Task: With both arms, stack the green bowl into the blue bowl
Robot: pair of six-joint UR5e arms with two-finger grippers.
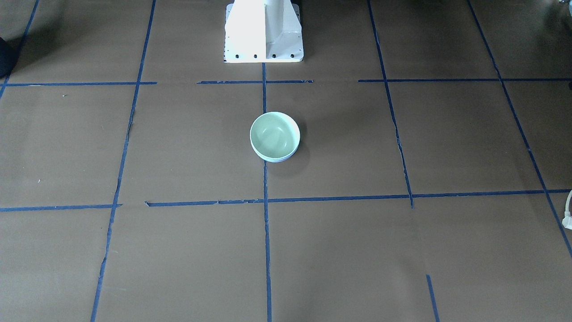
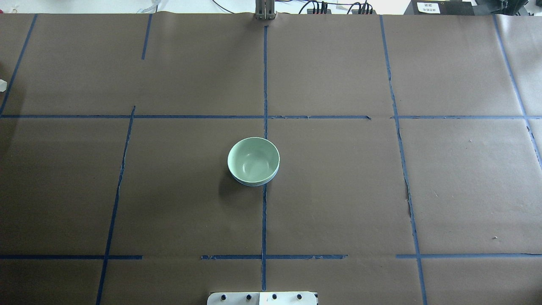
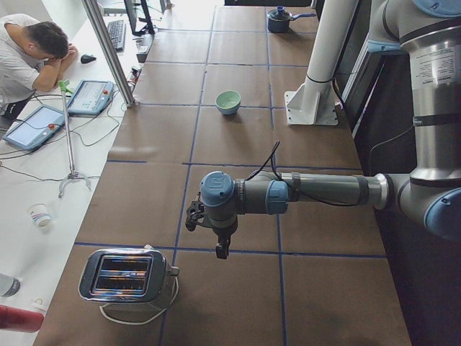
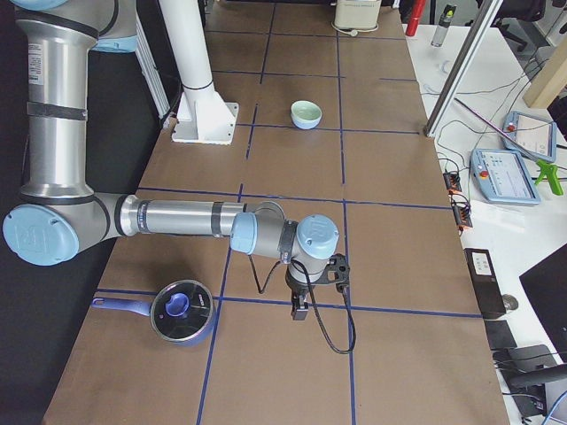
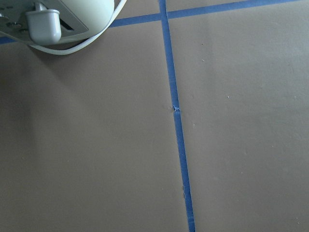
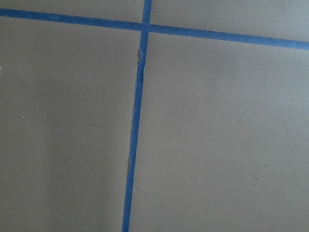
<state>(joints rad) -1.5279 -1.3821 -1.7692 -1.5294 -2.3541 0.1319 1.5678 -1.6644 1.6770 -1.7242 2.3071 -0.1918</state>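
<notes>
The green bowl [image 1: 273, 134] sits nested inside the blue bowl [image 1: 278, 159] at the middle of the table. Only a thin blue rim shows under it. The pair also shows in the overhead view, green bowl [image 2: 253, 159] in blue bowl [image 2: 254, 184], and small in the side views [image 3: 228, 100] [image 4: 306, 112]. My left gripper [image 3: 222, 250] hangs over the table's left end near the toaster, far from the bowls. My right gripper [image 4: 299, 312] hangs over the right end next to a pot. I cannot tell whether either is open or shut.
A silver toaster [image 3: 126, 277] with a white cord stands at the left end. A blue lidded pot [image 4: 182, 312] stands at the right end. The white pedestal [image 1: 263, 31] stands behind the bowls. An operator [image 3: 29, 50] sits beside the table.
</notes>
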